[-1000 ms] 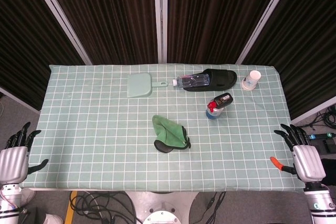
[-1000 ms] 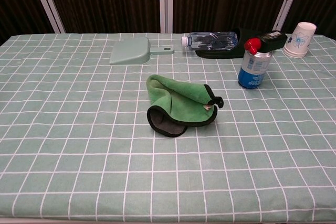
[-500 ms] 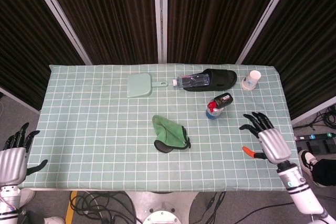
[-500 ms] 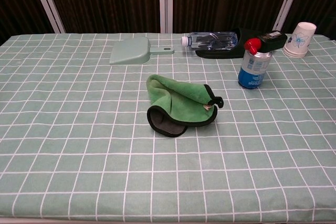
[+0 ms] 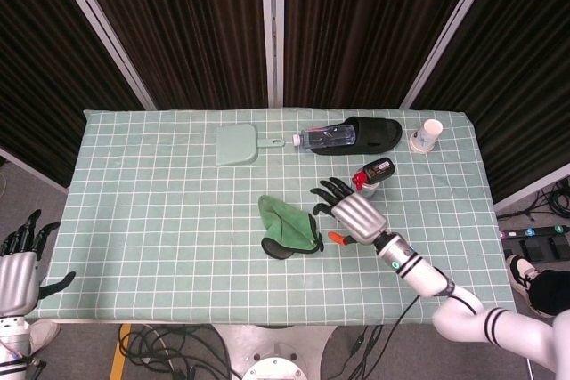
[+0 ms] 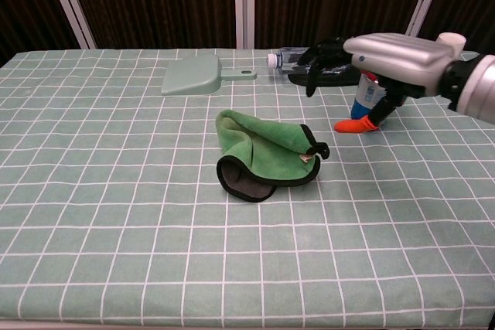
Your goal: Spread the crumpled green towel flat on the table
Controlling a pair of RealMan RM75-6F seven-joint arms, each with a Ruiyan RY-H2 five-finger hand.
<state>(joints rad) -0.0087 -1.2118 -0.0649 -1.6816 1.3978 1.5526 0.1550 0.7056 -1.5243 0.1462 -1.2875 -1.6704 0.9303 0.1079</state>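
Towel: the crumpled green towel with dark edging (image 5: pixel 288 226) lies bunched near the middle of the counter covered in a pale green checked cloth (image 5: pixel 142 211), folded over itself, not yet spread.
Change: a second ago the right hand (image 5: pixel 349 211) sat off the right edge of the counter; it has swept in leftward and now hovers just right of the towel, apart from it.
Right hand state: fingers spread and reaching forward, holding nothing; an orange-tipped thumb points down.
Left hand: the left hand (image 5: pixel 16 266) has stayed low off the near left corner, fingers apart, empty.
Meaning for the task: judged from this, the approach is under way and the first grasp of a towel edge comes next; nothing is flattened so far.
Other things: a pale green dustpan (image 5: pixel 238 144), a clear plastic bottle (image 5: pixel 328 137) lying by a black slipper (image 5: pixel 372 134), a blue spray can with a red cap (image 6: pixel 366 96), a white paper cup (image 5: pixel 427 136).
Writing: the cup carries a faint blue motif; no lettering can be read anywhere.
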